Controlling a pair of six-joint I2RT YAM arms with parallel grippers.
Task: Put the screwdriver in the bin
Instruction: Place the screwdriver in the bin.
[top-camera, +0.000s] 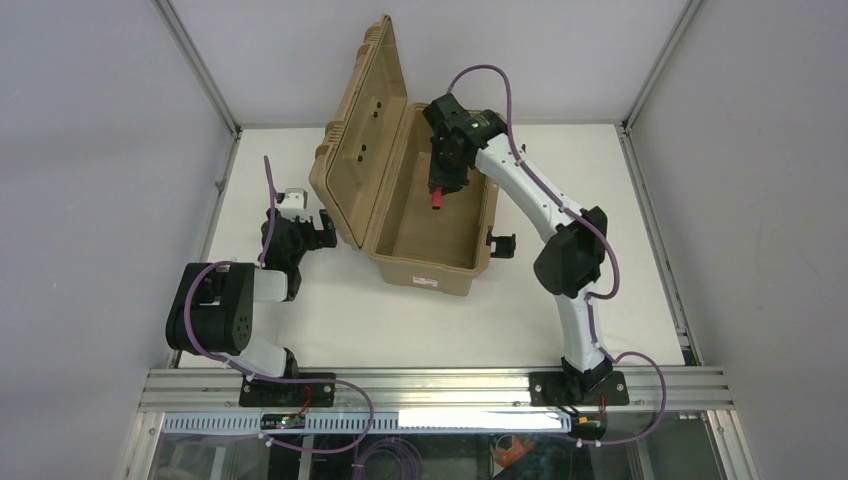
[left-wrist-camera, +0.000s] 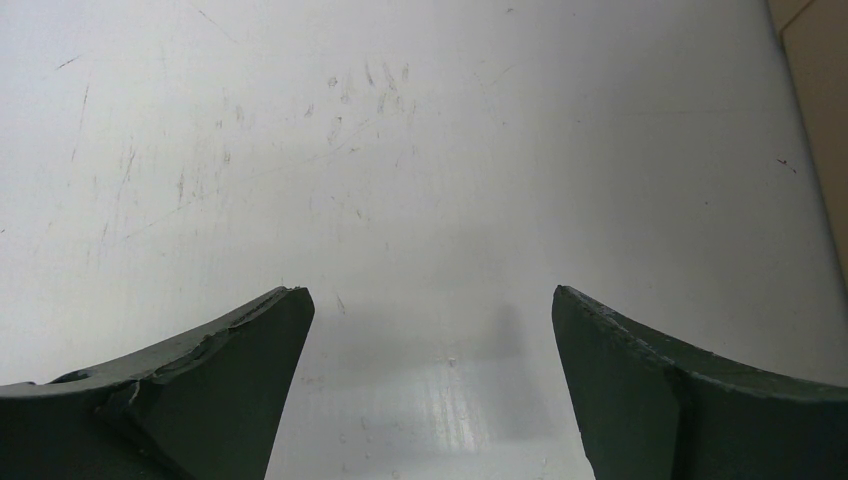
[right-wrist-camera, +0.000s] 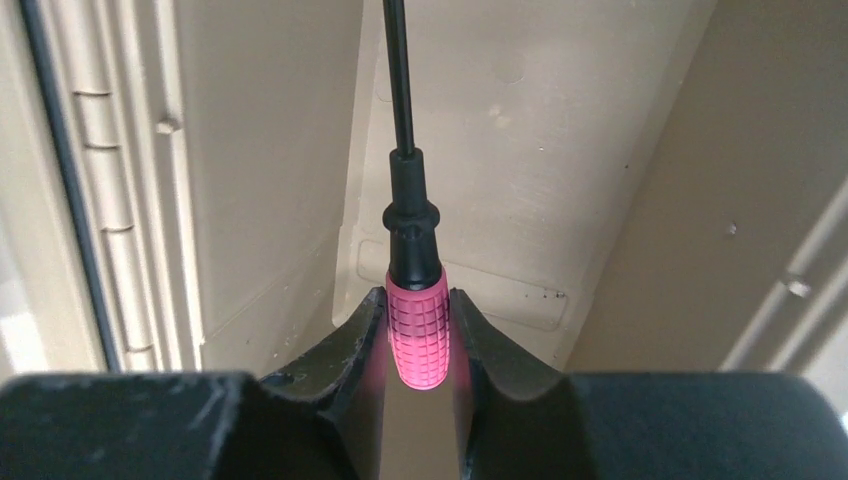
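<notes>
Right wrist: gripper (right-wrist-camera: 415, 298) tight around screwdriver (right-wrist-camera: 416, 340).

My right arm (top-camera: 536, 195) reaches forward and left from its base, elbow bent, wrist pitched down. Right claw (right-wrist-camera: 418, 305) points downward, both fingers (right-wrist-camera: 345, 345) pinched on the red handle of the screwdriver (right-wrist-camera: 416, 345), with the shaft running out past the tips. My left arm (top-camera: 225, 310) is folded tight near its base. Left claw (left-wrist-camera: 430, 300) faces down, jaws spread wide, gripping nothing.

screwdriver (right-wrist-camera: 418, 335): pink-red gridded handle, black shaft | bin (top-camera: 425, 270): tan | table (top-camera: 400, 330): white
</notes>
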